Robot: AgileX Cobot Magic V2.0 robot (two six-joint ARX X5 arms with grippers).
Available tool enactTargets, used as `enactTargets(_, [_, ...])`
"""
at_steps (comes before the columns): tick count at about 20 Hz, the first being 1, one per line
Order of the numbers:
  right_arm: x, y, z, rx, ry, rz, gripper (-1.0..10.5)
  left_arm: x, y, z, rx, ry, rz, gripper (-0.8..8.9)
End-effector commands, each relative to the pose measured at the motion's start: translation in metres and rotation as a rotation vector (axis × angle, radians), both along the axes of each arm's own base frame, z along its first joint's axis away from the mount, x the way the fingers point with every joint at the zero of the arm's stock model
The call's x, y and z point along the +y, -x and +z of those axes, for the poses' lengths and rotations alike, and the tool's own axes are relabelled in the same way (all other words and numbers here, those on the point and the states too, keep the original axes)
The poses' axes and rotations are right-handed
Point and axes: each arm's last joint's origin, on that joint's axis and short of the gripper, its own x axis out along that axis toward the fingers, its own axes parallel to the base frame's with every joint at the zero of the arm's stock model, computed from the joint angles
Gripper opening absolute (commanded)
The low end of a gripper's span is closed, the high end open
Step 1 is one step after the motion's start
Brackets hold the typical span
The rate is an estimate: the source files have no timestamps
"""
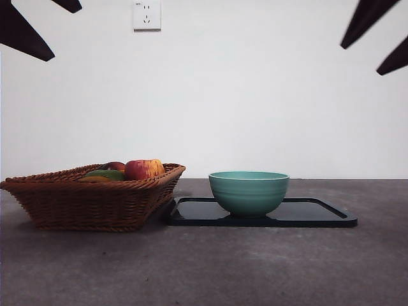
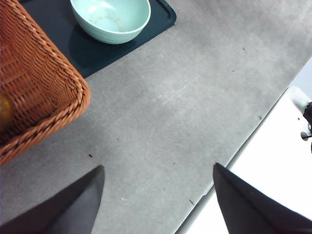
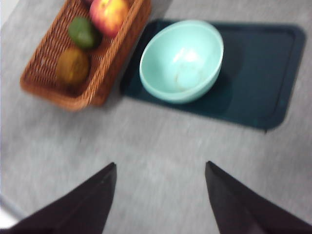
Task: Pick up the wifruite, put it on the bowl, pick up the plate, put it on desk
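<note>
Both my claws hang high with nothing in them. My left claw has its jaws spread wide over bare desk; my right claw is not quite as wide apart, looking down on the whole layout. In the front view only dark tips show at the top corners.

The wifruite lies in the basket, left of centre in the right wrist view, beside the green fruit, with the apple at the top edge. The bowl stands empty on the tray, right of the basket in the front view; basket and tray look to be touching or nearly so.

What worries me: the four fruits lie close together, so a wide claw coming down could catch the green fruit or nudge the apple instead. The basket wall rises right beside the wifruite, and a jaw could snag the weave and drag the basket into the tray. The fruit is round, so I judge it may roll out of a pinch that lands off centre.

From the front the wifruite is almost sunk behind the rim, only a sliver showing. The left wrist view cuts off most of the basket, leaving a yellowish patch at the left edge that I cannot identify. The right wrist view is blurred. I see no plate apart from the flat dark tray.
</note>
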Motion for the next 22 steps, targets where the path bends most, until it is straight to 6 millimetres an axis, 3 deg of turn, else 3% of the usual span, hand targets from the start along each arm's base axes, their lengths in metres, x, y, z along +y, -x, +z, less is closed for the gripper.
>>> enactTargets(1, [0.008, -0.020, 0.010, 0.000, -0.008, -0.020, 3.0, -0.002, -0.001, 0.004, -0.020, 0.006, -0.017, 3.44])
enactTargets(5, [0.023, -0.065, 0.017, 0.005, 0.075, -0.052, 3.0, -0.002, -0.001, 0.004, -0.019, 0.005, -0.017, 3.44])
enactTargets(9, [0.036, -0.113, 0.009, 0.047, 0.132, -0.067, 3.0, -0.001, 0.000, 0.004, -0.014, 0.003, -0.017, 3.44])
enactTargets(15, [0.052, -0.161, -0.035, 0.095, 0.168, -0.062, 3.0, -0.001, 0.000, 0.004, -0.014, 0.003, -0.017, 3.44])
enactTargets(22, [0.063, -0.188, -0.082, 0.151, 0.193, -0.050, 3.0, -0.001, 0.000, 0.004, -0.015, 0.003, -0.017, 3.44])
